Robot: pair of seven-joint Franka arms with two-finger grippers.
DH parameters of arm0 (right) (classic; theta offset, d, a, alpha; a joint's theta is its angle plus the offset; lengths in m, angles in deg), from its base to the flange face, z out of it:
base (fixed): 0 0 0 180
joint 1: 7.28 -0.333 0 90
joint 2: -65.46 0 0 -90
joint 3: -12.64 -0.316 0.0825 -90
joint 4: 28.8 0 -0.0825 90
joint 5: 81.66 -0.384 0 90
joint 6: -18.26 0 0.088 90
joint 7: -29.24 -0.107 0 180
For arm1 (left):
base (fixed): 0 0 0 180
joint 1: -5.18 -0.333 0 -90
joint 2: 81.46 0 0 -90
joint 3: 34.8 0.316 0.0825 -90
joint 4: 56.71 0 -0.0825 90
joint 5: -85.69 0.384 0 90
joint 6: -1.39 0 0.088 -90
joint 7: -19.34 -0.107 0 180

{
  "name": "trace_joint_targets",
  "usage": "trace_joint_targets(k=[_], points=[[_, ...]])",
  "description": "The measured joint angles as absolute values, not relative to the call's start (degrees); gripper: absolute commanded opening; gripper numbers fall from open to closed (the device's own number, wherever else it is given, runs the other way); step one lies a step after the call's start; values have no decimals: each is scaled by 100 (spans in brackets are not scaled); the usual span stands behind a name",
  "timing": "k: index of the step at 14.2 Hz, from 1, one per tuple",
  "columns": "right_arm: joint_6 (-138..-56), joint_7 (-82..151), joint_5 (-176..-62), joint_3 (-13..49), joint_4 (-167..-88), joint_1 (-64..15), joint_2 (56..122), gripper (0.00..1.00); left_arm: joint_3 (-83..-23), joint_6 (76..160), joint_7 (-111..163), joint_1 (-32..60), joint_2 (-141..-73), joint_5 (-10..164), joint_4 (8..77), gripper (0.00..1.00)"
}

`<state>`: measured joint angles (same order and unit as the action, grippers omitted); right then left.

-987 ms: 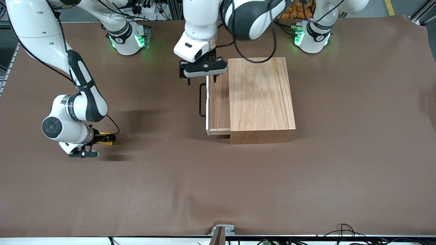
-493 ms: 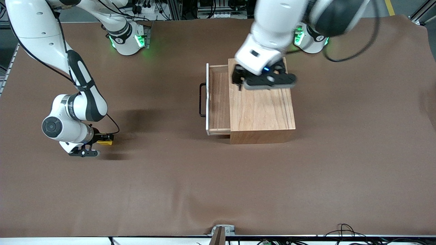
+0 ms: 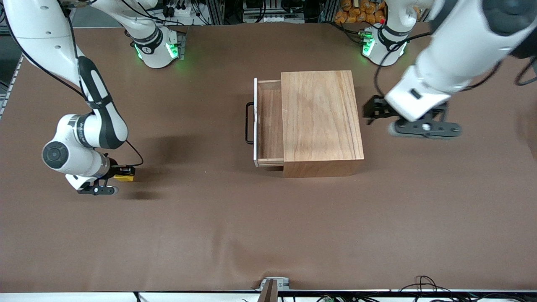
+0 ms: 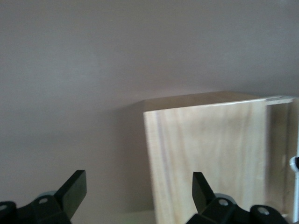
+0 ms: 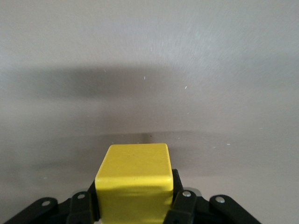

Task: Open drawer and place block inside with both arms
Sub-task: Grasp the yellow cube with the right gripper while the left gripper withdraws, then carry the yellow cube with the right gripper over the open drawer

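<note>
Gripping the yellow block [image 5: 134,179] between both fingers, my right gripper [image 3: 118,173] has just closed on it, low over the brown table [image 3: 268,235] toward the right arm's end, well apart from the wooden box [image 3: 321,119]. A second ago these jaws stood wide around the cube; now they are pinched tight against its sides, so the pick looks made. My left gripper [image 3: 379,112], jaws spread and empty, has swung away from the drawer [image 3: 269,121] and now hangs over bare table beside the box, toward the left arm's end. That leaves the drawer pulled out, its black wire handle [image 3: 248,123] facing the right arm's end and its tray uncovered. With the way in clear, what remains, by my reckoning, is to lift the block, carry it over the open tray and let go
</note>
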<state>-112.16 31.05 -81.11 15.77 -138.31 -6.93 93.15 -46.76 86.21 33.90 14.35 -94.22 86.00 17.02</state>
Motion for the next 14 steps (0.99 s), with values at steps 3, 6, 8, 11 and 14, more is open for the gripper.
trace_joint_targets(k=[3,6,8,11,14], points=[[-10396,3105,-8130,1577,-13172,-692,9177,5,-4669,8210,2694,905,-9151,8585,1719,100],[-9761,3105,-8198,1575,-12405,-692,9149,0,-4492,7850,2572,869,-8679,8584,2029,100],[-9330,3106,-8448,1553,-12000,-718,9149,0,-4192,7788,2201,877,-8283,8584,2338,100],[-8528,2840,-8646,1513,-11448,-971,9140,0,-3740,7701,1755,860,-7838,8584,2653,100],[-8380,2273,-8682,1469,-11282,-1523,9093,0,-3624,7680,1681,763,-7773,8584,2768,100]])
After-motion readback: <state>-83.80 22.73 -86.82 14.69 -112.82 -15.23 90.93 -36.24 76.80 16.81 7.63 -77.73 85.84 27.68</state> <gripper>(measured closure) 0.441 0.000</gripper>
